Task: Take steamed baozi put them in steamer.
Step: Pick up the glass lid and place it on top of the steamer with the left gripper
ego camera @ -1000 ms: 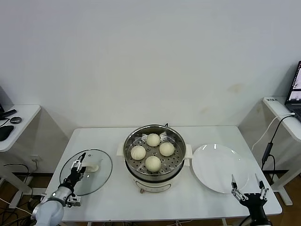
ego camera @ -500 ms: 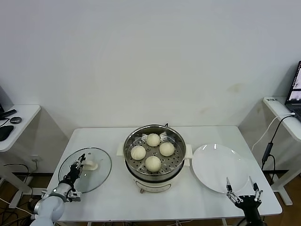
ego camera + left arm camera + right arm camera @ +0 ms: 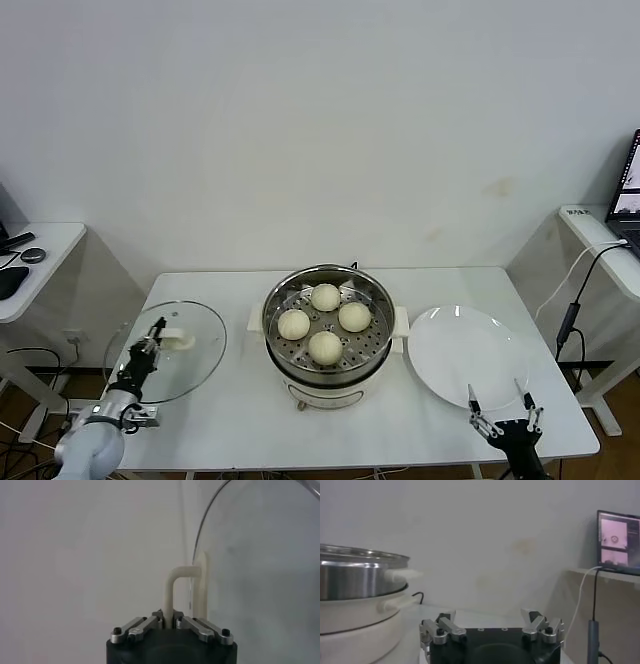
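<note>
Left gripper (image 3: 150,340), low at the table's left edge, pinched onto the white arched handle (image 3: 176,592) of the round clear glass lid (image 3: 166,352); lid tilted and lifted, hanging over the table's left end. To that gripper's right and a little farther back, well apart: the round shiny steel steamer (image 3: 327,331) on its white base, mid-table, uncovered. Inside on the perforated tray, four smooth cream-white steamed baozi (image 3: 325,346) in a diamond, close together, none outside the pot. Probably only the covering left, needing a sideways carry of the lid rightward over the rim. Nothing between lid and pot. Right gripper (image 3: 498,421) raised well above the table at the near right edge, fingers spread, holding nothing, just beside the flat white round plate (image 3: 468,356), bare, right of the steamer. White table (image 3: 240,420) beneath all.
</note>
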Robot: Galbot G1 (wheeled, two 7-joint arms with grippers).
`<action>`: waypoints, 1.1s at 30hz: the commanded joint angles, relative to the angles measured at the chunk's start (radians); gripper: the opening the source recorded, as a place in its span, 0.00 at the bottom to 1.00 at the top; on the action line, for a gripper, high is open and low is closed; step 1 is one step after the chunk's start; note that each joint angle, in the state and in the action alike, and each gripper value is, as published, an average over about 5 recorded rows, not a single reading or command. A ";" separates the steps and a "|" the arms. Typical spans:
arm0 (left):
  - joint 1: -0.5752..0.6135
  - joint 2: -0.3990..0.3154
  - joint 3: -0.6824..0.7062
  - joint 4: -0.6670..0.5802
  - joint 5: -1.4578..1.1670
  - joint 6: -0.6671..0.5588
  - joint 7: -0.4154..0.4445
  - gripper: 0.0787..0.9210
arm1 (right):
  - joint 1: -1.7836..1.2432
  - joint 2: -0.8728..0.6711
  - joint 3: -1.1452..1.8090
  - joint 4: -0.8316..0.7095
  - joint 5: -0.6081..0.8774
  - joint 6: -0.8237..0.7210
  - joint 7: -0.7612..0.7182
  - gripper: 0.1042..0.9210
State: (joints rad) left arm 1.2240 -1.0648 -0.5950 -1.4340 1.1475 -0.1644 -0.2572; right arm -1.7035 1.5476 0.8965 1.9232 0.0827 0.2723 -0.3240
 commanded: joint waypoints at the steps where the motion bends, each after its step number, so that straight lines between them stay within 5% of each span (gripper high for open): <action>1: 0.291 0.127 -0.075 -0.530 -0.186 0.335 0.018 0.10 | -0.005 0.000 -0.039 -0.016 -0.021 0.006 -0.004 0.88; 7: 0.261 0.184 -0.036 -0.774 -0.286 0.580 0.269 0.10 | 0.002 0.004 -0.074 -0.035 -0.047 0.013 -0.002 0.88; 15: -0.001 0.189 0.357 -0.848 -0.211 0.736 0.419 0.10 | 0.017 0.022 -0.091 -0.057 -0.144 0.038 0.028 0.88; 23: -0.262 0.078 0.656 -0.734 0.010 0.832 0.593 0.10 | 0.035 0.032 -0.101 -0.076 -0.219 0.049 0.084 0.88; 33: -0.363 -0.182 0.799 -0.577 0.245 0.855 0.701 0.10 | 0.078 0.032 -0.095 -0.105 -0.254 0.049 0.118 0.88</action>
State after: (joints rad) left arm 1.0366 -1.0220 -0.0474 -2.1048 1.1537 0.5958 0.2789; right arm -1.6467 1.5783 0.8049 1.8331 -0.1222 0.3189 -0.2371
